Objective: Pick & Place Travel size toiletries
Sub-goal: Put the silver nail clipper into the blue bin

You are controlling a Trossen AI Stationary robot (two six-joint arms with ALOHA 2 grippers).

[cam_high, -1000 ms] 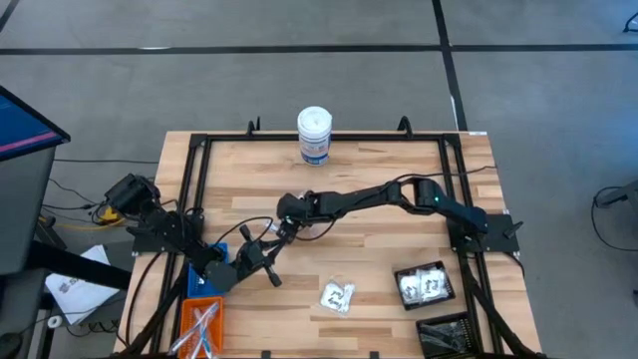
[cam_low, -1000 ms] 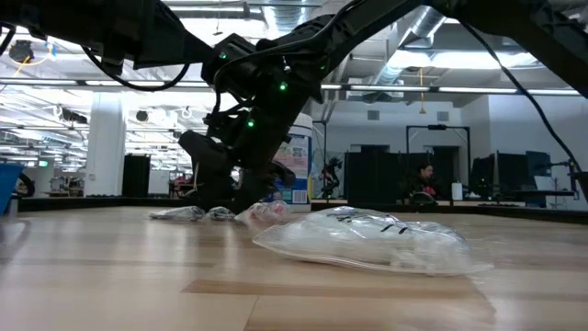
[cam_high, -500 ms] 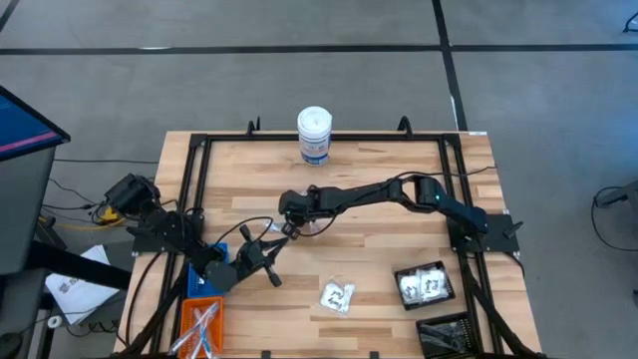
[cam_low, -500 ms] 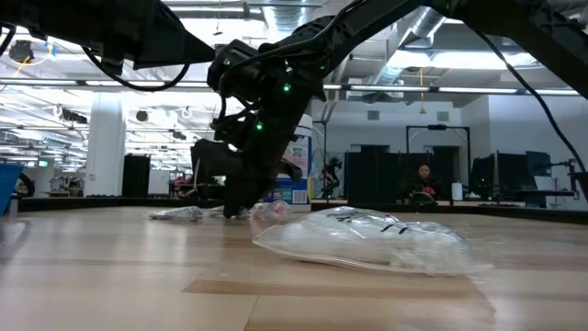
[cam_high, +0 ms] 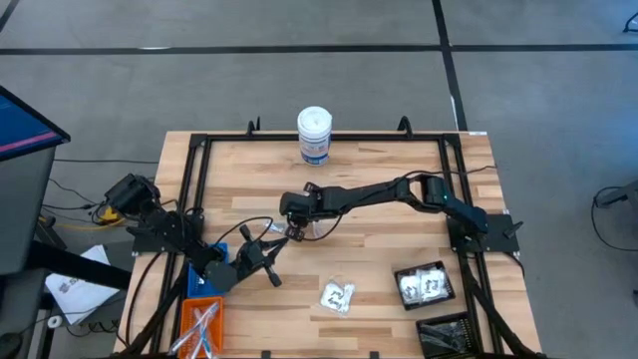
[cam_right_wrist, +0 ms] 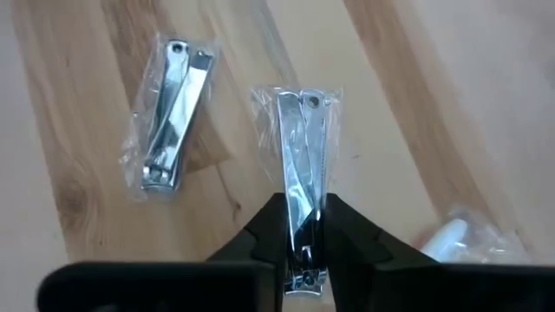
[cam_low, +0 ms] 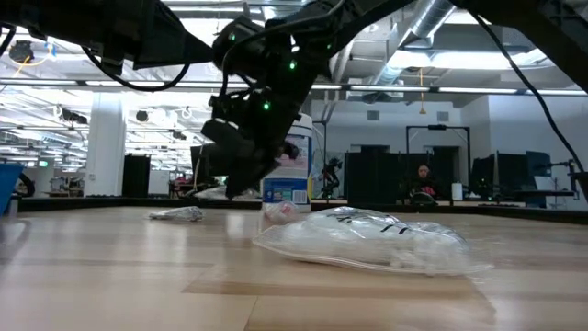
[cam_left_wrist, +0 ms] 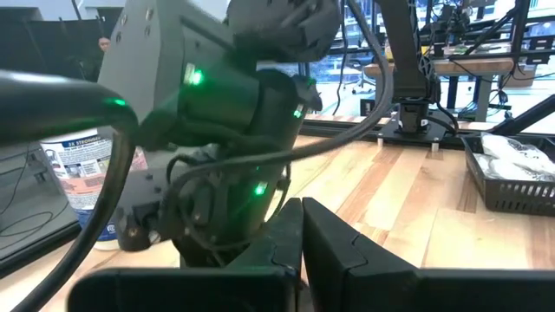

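right gripper pinching wrapped nail clipper (mid-table)

White packet cut off by edge

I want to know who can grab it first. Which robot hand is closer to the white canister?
The right hand. It hangs over the table's middle, a little in front of the white canister, holding a wrapped nail clipper. The left hand sits farther away, nearer the front-left corner.
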